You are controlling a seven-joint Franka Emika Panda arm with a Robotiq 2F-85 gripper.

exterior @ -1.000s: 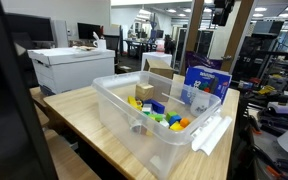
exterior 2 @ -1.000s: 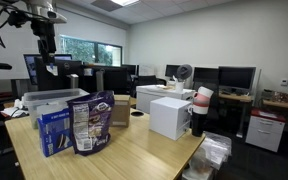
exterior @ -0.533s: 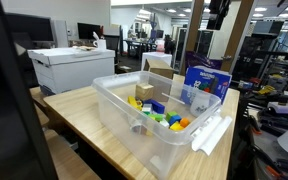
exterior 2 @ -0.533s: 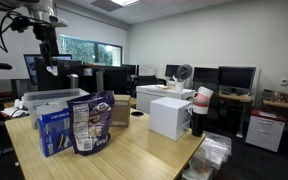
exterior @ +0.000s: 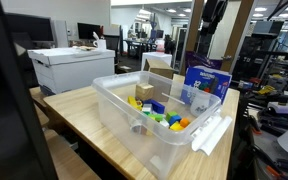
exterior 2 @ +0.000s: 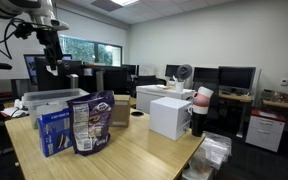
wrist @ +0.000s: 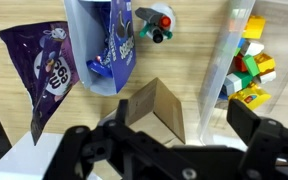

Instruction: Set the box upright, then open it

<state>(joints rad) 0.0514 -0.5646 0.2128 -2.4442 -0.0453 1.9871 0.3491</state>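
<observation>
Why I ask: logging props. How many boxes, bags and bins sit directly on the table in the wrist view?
Boxes: 3 (plain tan box, blue printed box, white box)
Bags: 1 (purple bag)
Bins: 1 (clear bin)
Total: 5

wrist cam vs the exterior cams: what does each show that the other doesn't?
Wrist view only: a straight-down look at the box on the table, between the purple bag and the clear bin, with the gripper open above it. Exterior views only: how high the gripper hangs over the table, and the office around it, such as the monitors. Shared: the box, the clear bin and the blue printed box.
</observation>
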